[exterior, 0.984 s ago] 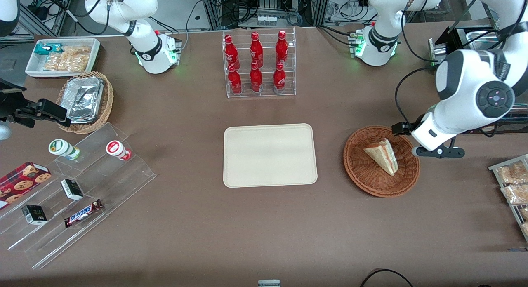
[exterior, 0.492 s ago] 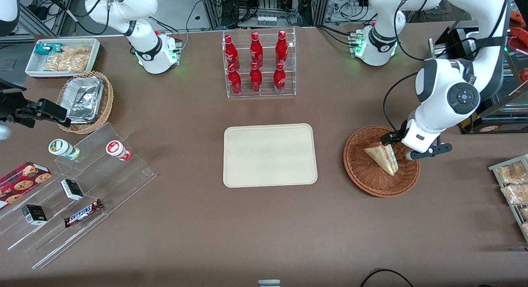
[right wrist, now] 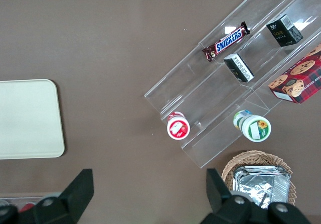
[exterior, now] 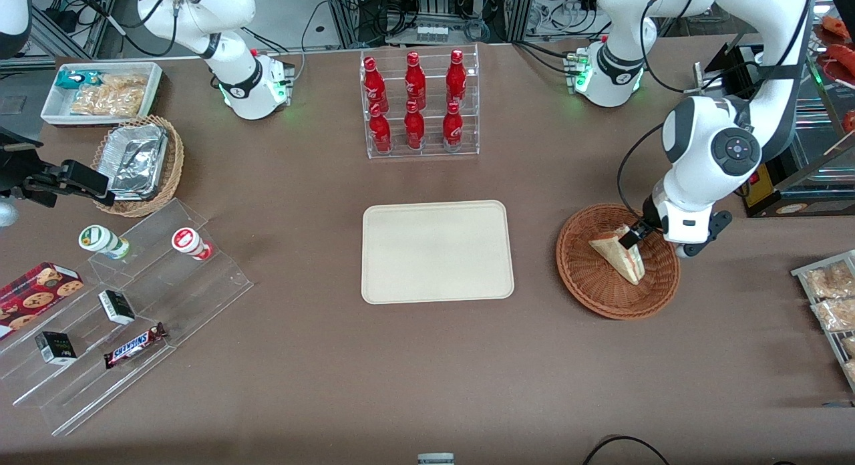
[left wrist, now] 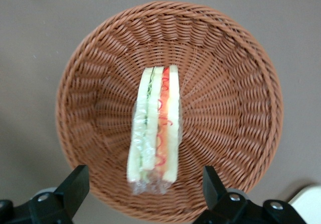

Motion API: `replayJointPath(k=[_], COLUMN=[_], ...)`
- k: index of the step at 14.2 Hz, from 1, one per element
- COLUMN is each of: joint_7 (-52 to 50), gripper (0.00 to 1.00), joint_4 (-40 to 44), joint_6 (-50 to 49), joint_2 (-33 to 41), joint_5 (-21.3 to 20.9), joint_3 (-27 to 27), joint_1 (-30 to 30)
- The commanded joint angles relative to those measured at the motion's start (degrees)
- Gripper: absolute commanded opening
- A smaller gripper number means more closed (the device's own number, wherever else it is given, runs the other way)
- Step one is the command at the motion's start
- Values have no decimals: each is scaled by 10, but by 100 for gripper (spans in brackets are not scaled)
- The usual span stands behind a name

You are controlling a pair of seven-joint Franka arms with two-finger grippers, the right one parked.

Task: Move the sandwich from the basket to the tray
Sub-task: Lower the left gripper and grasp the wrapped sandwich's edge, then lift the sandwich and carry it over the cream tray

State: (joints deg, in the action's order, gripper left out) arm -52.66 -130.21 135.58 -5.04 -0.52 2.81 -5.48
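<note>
The sandwich (exterior: 618,251), a wrapped white-bread wedge with red and green filling, lies in the reddish-brown wicker basket (exterior: 588,291) toward the working arm's end of the table. My left gripper (exterior: 653,243) hangs open just above the basket, over the sandwich's end farther from the front camera. In the left wrist view the sandwich (left wrist: 155,128) lies lengthwise in the basket (left wrist: 251,83), its wrapped end between my two black fingers (left wrist: 75,184), which stand wide apart and touch nothing. The cream tray (exterior: 437,251) lies bare at mid-table, beside the basket.
A clear rack of red bottles (exterior: 421,104) stands farther from the front camera than the tray. Bagged snacks (exterior: 831,298) lie at the working arm's table edge. A stepped acrylic shelf (exterior: 120,304), a tan wicker basket of foil trays (exterior: 137,164) and a white bin (exterior: 100,91) sit toward the parked arm's end.
My left arm has swung in from the basket's outer edge toward the tray side, turning its wrist. The gripper now hangs over the sandwich. The sandwich has not moved.
</note>
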Motion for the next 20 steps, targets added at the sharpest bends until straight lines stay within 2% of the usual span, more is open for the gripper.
replayJointPath(k=[1, 8, 9, 12, 13, 18, 20], joint_7=[-61, -32, -32, -33, -30, 53, 171], gripper=[100, 100, 95, 17, 8, 4, 4], joint_4=[-7, -5, -4, -1, 0, 9, 37], joint_6=[47, 50, 50, 51, 50, 43, 11], joint_2=[-32, -72, -75, -84, -84, -64, -62], joint_5=[-3, -4, -4, -3, -3, -4, -4], joint_3=[-3, -3, -3, -3, -3, -3, -3], joint_1=[-15, -15, -15, -12, -11, -13, -15])
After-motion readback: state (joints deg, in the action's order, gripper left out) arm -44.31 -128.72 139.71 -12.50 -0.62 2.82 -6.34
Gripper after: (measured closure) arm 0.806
